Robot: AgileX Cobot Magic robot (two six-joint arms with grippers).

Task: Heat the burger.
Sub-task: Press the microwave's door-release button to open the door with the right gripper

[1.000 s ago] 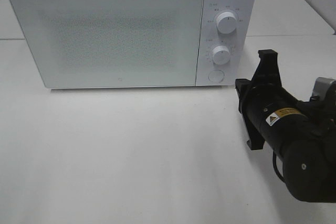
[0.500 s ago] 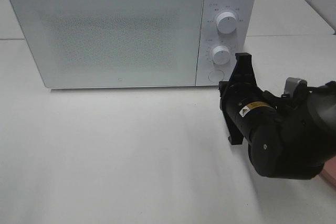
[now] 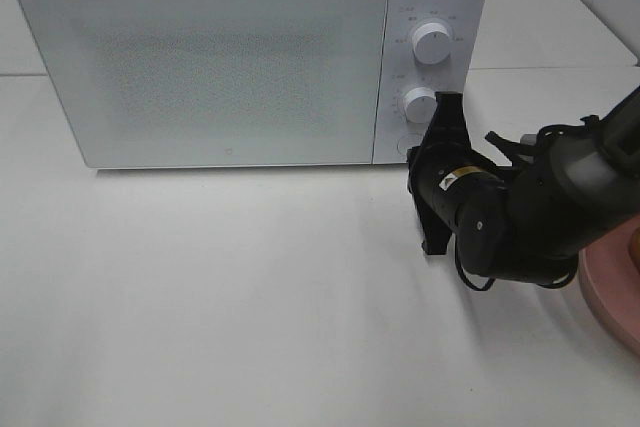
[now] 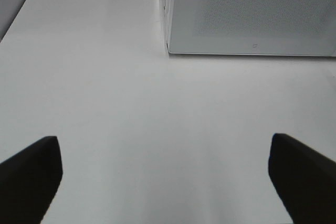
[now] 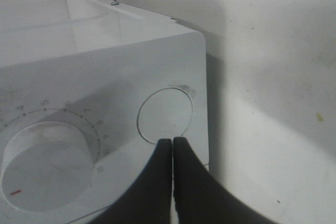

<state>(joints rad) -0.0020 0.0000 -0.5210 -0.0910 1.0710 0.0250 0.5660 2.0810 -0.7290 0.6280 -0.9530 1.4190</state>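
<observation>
**At the microwave's button, the right arm moves in**

From up high, the right gripper (image 3: 425, 152) has slid in from the side. It now sits just by the round button (image 3: 410, 144) on the microwave (image 3: 220, 57). The door is shut, so I think opening it comes first. Only a sliver of the burger shows, with the edge of a pink plate (image 3: 612, 292). The table (image 3: 250, 307) is flat and white.

In the left wrist view, the left gripper (image 4: 164, 138) hangs over the table with its jaws wide apart.

In the right wrist view, the jaws are pressed together, tips at the button.

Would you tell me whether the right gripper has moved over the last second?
Yes. In the high view, the right gripper has moved left across the table, toward the round button on the microwave.
</observation>
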